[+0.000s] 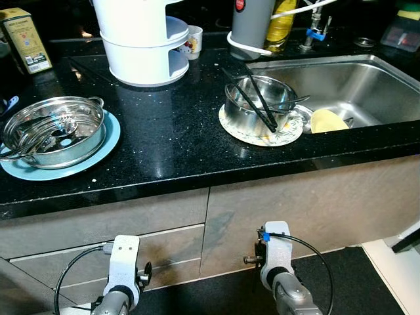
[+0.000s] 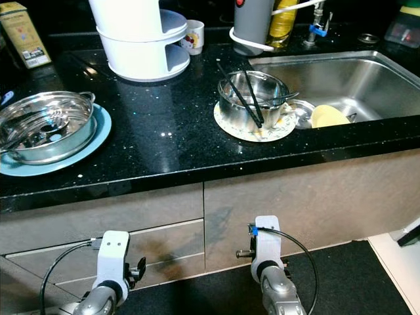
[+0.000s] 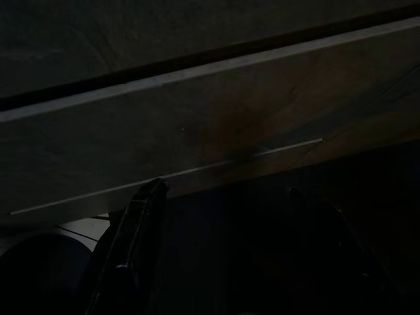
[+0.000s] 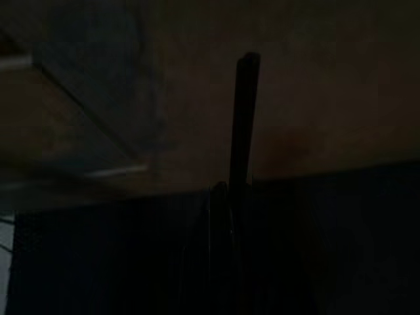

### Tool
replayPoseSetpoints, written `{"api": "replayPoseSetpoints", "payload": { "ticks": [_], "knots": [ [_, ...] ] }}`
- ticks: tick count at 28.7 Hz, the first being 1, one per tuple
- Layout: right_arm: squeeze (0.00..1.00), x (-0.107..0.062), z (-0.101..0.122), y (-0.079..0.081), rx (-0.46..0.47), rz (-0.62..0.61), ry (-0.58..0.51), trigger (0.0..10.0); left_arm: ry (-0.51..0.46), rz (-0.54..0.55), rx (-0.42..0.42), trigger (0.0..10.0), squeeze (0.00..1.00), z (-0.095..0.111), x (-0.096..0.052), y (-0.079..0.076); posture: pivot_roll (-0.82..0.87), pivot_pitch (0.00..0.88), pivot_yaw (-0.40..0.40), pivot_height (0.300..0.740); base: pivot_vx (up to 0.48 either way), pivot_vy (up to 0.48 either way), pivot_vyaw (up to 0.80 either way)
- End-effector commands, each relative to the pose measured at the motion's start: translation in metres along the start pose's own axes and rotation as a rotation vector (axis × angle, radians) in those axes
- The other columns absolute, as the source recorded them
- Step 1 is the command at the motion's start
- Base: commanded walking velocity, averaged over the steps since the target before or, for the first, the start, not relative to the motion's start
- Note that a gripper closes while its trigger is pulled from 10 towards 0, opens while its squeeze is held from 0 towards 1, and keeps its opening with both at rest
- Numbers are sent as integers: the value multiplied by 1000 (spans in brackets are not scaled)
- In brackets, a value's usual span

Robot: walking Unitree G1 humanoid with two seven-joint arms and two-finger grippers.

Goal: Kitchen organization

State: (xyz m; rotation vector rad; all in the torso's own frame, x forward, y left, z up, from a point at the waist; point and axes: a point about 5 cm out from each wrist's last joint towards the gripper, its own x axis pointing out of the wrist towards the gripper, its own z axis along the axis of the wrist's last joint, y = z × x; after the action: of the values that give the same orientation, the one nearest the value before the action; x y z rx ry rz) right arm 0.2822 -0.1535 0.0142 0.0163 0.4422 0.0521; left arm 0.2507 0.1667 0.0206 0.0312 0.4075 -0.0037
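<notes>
Dark hand (image 3: 223,262) before cabinet front (image 3: 216,111)

Steel pot (image 1: 252,105) holding black chopsticks (image 1: 261,104) sits on patterned plate (image 1: 289,133) beside sink (image 1: 367,85).

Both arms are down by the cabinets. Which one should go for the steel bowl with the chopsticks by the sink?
Right, probably. The steel bowl stands right of centre beside the sink, roughly above the right gripper; the left gripper hangs below the blue plate.
</notes>
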Motion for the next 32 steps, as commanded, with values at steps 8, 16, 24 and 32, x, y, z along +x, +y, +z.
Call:
{"api": "replayPoseSetpoints", "payload": {
  "ticks": [8,16,24,32],
  "knots": [
    [0,-7,-14,-9,-49,-33,55,10000,51,16,18,10000,0,-15,-4,-5,-87,172,-6,740,0,0,0],
    [0,-9,-11,-13,-27,-48,29,10000,52,20,5,10000,0,-17,-7,-6,-78,181,-20,740,0,0,0],
    [0,-6,-9,-11,-46,-32,38,10000,34,38,0,10000,0,-15,-7,-5,-69,176,-36,740,0,0,0],
    [0,-6,-5,-11,-51,-41,25,10000,27,43,-18,10000,0,-13,-5,-4,-72,188,-29,740,0,0,0]
  ]
}}
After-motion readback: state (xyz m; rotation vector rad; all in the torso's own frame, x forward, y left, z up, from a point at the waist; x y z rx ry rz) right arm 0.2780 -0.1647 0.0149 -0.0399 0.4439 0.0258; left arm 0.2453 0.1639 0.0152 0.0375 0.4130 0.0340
